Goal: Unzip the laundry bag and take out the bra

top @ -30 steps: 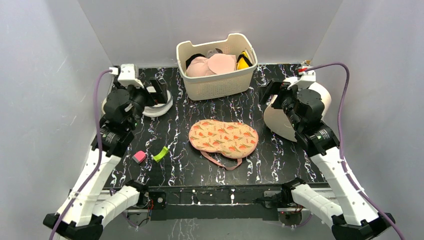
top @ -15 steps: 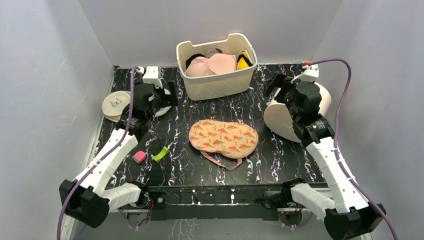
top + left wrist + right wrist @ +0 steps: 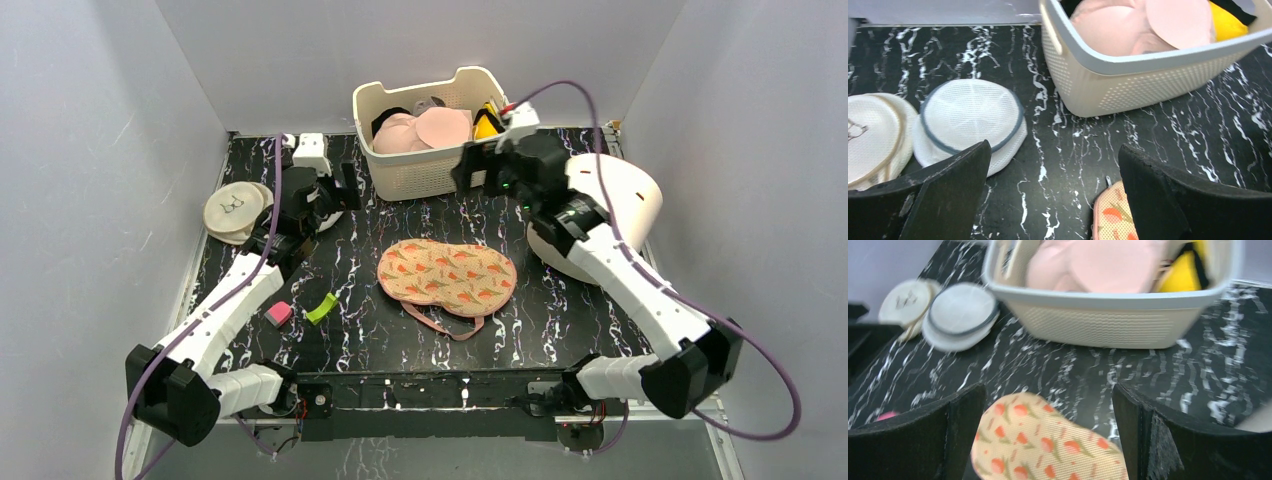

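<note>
The laundry bag (image 3: 447, 277), peach with a carrot print and a pink loop, lies flat and closed at the table's middle. Its corner with a small zipper pull (image 3: 1108, 181) shows in the left wrist view (image 3: 1110, 215), and it lies below the jaws in the right wrist view (image 3: 1048, 445). The mustard-yellow bra (image 3: 487, 125) lies in the cream basket's right end (image 3: 1225, 22) (image 3: 1185, 272). My left gripper (image 3: 343, 188) (image 3: 1054, 150) is open and empty, left of the basket. My right gripper (image 3: 470, 170) (image 3: 1048, 390) is open and empty, above the table between the basket front and the bag.
The cream slotted basket (image 3: 433, 170) stands at the back centre with pale pink cups (image 3: 420, 130) inside. White mesh discs (image 3: 232, 210) (image 3: 970, 117) lie at the back left. A large white round case (image 3: 615, 195) stands at the right. A pink block (image 3: 279, 313) and a green clip (image 3: 321, 308) lie front left.
My right arm has swung left, from beside the white round case to the basket's front. My left arm has moved down and slightly right. The bag has not moved.
</note>
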Motion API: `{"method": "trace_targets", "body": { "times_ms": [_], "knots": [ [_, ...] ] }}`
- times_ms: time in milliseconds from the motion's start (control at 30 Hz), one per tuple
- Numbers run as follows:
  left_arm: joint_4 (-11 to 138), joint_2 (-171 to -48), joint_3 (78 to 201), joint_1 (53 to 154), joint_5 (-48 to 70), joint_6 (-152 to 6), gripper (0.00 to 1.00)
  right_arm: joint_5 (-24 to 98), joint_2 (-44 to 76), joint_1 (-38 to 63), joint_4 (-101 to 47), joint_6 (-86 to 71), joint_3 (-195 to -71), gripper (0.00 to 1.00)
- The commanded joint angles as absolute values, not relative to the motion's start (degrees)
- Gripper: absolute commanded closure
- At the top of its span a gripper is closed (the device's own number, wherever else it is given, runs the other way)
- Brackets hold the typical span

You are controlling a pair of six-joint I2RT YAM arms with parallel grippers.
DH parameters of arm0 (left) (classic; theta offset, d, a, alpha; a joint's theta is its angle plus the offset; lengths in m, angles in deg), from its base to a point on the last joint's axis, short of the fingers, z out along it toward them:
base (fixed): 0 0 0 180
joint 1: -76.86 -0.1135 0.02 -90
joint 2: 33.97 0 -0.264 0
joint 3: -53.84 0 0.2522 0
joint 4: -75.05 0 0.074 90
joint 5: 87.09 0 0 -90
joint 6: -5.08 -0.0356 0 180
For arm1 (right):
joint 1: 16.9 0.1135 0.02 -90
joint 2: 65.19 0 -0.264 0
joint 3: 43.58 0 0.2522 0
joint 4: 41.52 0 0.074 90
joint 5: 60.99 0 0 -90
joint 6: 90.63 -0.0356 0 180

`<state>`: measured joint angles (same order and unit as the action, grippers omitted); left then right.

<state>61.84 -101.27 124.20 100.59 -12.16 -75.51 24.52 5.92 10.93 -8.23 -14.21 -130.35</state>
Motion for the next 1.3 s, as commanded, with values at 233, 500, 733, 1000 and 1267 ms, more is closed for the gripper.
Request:
{"method": "trace_targets", "body": {
  "times_ms": [233, 500, 733, 1000, 1267],
  "knots": [
    [66.84, -93.51, 120.55, 100.91, -32.32, -75.77, 0.02, 27.03, 22.80, 28.41, -6.06, -15.11, -135.38, 0.02],
    [67.61, -93.27, 120.20, 100.96, -33.55, -76.31, 0.02, 20.14, 34.06, 28.98, 4.40, -19.18, -137.16, 0.02],
    [66.43, -94.78, 121.27, 100.94, -31.91, -75.93, 0.02, 10.55, 37.41, 28.89, 1.97, -23.37, -133.29, 0.02],
    [66.56, -95.57, 121.04, 100.94, -31.98, -76.10, 0.02, 22.27, 45.02, 30.75, -2.53, -20.34, -137.59, 0.02],
    [66.43, -95.86, 121.13, 100.94, -31.66, -76.01, 0.02, 23.71, 44.37, 40.17, -0.73, -8.78, -136.20, 0.02]
  ]
}}
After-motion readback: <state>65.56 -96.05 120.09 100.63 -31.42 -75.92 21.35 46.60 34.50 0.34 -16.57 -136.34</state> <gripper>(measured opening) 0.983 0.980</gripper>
